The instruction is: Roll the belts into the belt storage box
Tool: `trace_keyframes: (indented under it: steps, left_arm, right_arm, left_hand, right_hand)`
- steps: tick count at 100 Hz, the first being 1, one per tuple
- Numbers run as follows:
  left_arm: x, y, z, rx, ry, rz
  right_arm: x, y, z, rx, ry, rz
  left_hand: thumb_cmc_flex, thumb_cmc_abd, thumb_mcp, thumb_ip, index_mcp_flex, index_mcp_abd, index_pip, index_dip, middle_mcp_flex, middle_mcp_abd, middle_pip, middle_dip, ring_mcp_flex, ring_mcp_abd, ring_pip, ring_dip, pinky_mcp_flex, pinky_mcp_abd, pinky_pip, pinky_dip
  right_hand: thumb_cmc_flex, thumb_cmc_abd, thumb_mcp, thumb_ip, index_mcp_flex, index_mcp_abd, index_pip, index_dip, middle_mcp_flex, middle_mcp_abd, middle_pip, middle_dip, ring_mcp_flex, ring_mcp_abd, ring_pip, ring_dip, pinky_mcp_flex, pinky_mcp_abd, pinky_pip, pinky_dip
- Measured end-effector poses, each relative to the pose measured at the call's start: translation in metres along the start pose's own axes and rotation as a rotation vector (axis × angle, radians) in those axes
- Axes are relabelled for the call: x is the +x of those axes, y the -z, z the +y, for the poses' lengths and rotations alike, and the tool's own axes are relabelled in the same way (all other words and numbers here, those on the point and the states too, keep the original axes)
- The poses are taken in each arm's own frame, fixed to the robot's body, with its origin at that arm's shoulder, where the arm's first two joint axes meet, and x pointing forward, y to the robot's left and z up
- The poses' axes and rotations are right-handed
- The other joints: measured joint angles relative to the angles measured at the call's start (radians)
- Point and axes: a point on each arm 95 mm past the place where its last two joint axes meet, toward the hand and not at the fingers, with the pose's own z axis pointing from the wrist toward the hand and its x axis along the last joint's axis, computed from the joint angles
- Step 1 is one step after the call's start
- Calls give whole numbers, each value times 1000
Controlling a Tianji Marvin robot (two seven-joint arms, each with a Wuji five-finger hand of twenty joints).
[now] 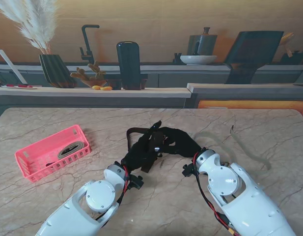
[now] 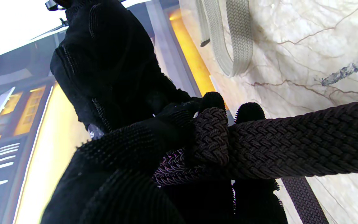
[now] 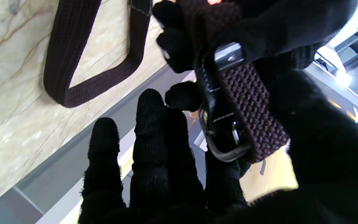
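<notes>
On the left of the marble tabletop [image 1: 53, 196] sits the pink slotted plastic storage box [image 1: 52, 152], one rolled tan belt [image 1: 70, 149] inside. At centre, the black-gloved left hand [image 1: 141, 155] has its fingers [image 2: 135, 143] part open around the dark brown braided belt [image 2: 306, 149]; the right hand [image 1: 178, 142] is closing on its metal buckle end [image 3: 225, 137]. The two gloves overlap, hiding individual fingers. On the right, a pale woven belt [image 1: 239, 145] lies faint against the marble.

Storage box [image 1: 36, 164] sits table-left w/ one rolled belt [image 1: 71, 149] in it; both hands [image 1: 158, 142] meet at ctr; second belt [image 1: 239, 147] lies to right.
</notes>
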Motion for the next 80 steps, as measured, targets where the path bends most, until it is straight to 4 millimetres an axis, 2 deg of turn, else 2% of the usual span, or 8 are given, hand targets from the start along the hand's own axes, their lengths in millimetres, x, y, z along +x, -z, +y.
trace_keyframes:
  steps: [16,22,29,35,40,52,64,80]
  left_arm:
    - [0,0,0,-21,-7,0]
    - [0,0,-1,-30,-15,0]
    - [0,0,-1,-37,-25,-3]
    - [-1,0,0,-45,-40,-9]
    - [-1,0,0,-51,-83,-10]
    - [0,-2,-1,-57,-154,-11]
    - [-1,-3,-2,-51,-107,-24]
    - [-2,-3,-1,-40,-121,-27]
  right_arm:
    - [1,-4,-1,4,-48,5]
    - [0,-4,-1,9,-82,3]
    - [0,-5,-1,34,-105,0]
    - [0,-6,0,46,-104,-2]
    - [0,-6,0,47,-100,-4]
    - [-2,-5,2,35,-77,-7]
    - [0,-3,3,19,-70,2]
    - [1,-2,2,23,-72,8]
  left_hand:
    - [0,0,0,0,0,0,-6,0,18,-30,31,34,0,0,15,22,-4,1,13,12]
    - [0,0,0,0,0,2,-22,-12,18,-38,51,93,0,12,39,66,-20,18,13,96]
    - [0,0,-1,0,-4,13,-33,-37,28,-38,78,209,-1,35,79,124,-57,39,29,228]
    - [3,0,-28,0,-19,31,-51,-50,32,-45,74,346,-2,57,135,162,-82,57,66,332]
    - [3,0,-50,2,-30,59,-85,-51,54,-58,52,456,-12,62,193,184,-88,59,94,383]
    - [-35,9,-63,5,-33,133,-100,-50,55,-59,57,597,-13,62,314,231,-93,61,160,445]
    - [-62,-5,-97,5,-7,235,-77,-31,66,-89,144,686,-14,22,438,259,-90,59,227,508]
    - [-62,-4,-115,5,-6,246,-40,1,67,-107,247,746,-13,2,506,280,-82,59,269,559]
  right_hand:
    - [63,18,18,0,76,-25,59,12,75,-6,88,62,51,26,100,68,26,0,13,35]
    - [100,18,15,0,94,-27,86,-2,84,3,98,80,61,36,134,84,35,0,24,46]
    - [147,18,-10,0,90,-27,168,-54,84,26,106,105,82,34,215,140,45,0,44,62]
    - [193,29,-56,-11,91,-27,274,-109,95,42,111,118,123,4,296,179,52,-1,65,82]
    - [221,45,-81,-14,96,-26,335,-132,117,43,121,122,143,0,339,198,62,-1,81,93]
    - [241,63,-108,-15,129,-42,375,-132,145,42,133,129,169,0,374,212,64,-2,103,107]
    - [241,63,-120,-30,152,-86,379,-129,177,42,144,129,180,3,376,212,64,-2,112,108]
    - [241,62,-120,-35,150,-98,379,-132,187,45,139,102,191,5,323,173,63,-2,112,108]
